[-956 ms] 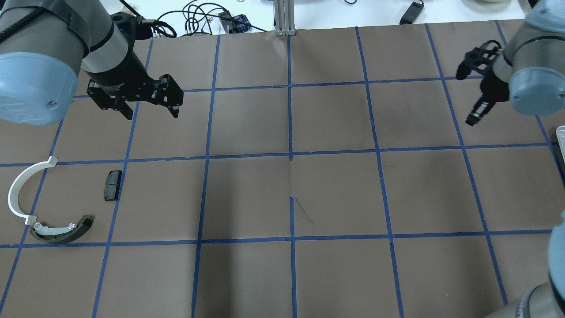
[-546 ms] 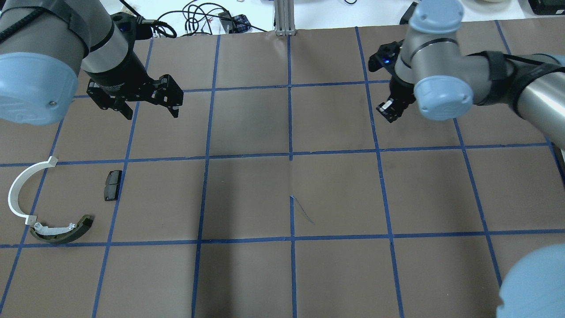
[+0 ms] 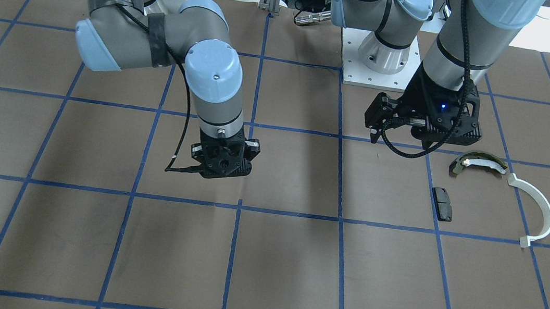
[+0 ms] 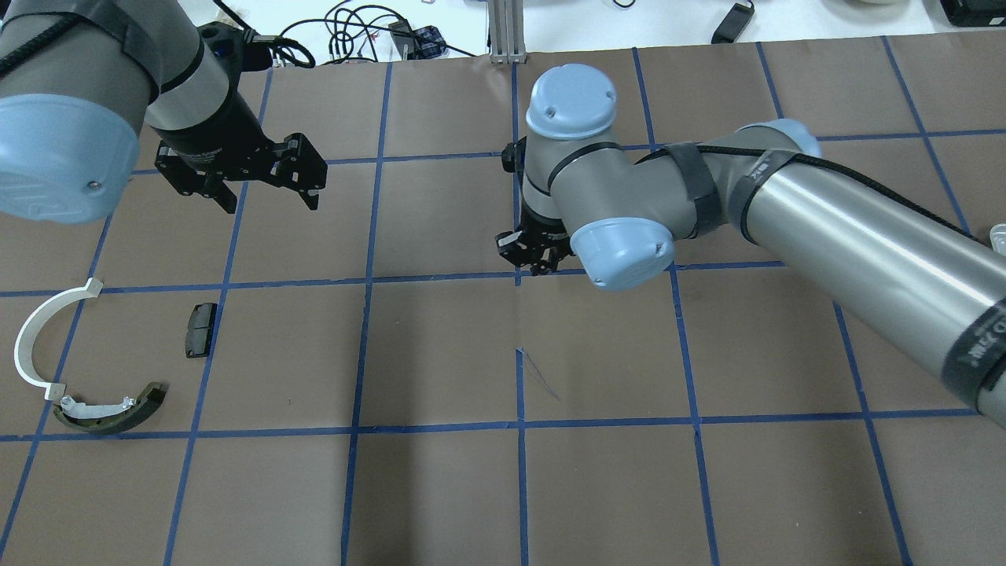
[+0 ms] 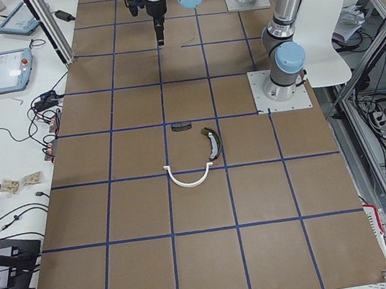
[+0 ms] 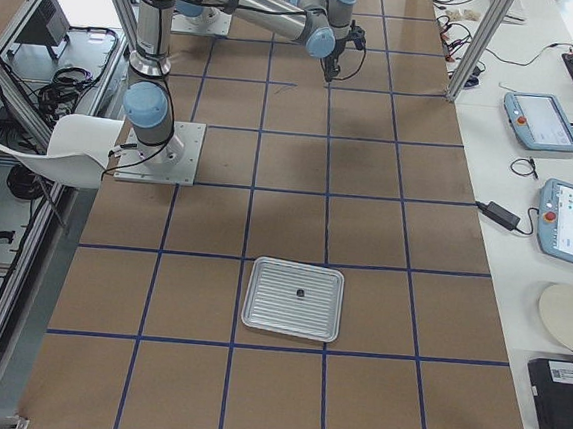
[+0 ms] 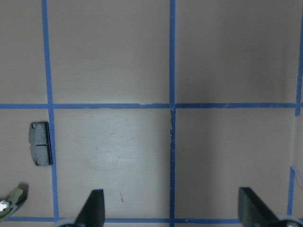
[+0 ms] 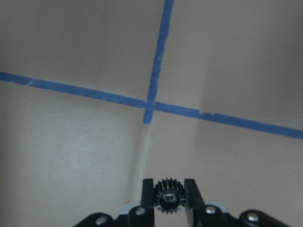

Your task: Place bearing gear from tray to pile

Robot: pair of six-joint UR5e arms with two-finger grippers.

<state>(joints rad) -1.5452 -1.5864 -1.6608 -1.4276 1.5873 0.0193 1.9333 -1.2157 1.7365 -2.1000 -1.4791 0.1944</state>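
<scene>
The right end effector (image 8: 169,185) pinches a small black toothed bearing gear (image 8: 169,198) by its teeth, so it may slip loose above the bench (image 4: 440,354) middle. The left end effector (image 7: 173,208) gapes empty.

Even bright light, soft wrist-view blur

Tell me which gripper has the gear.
The right gripper: it is shut on the small black gear. The left gripper hangs open and empty.

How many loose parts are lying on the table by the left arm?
3: a white half-ring farthest to the robot's left, an olive brake shoe right beside one of its ends, and a small black pad apart from both, toward the centre. None looks hidden.
</scene>
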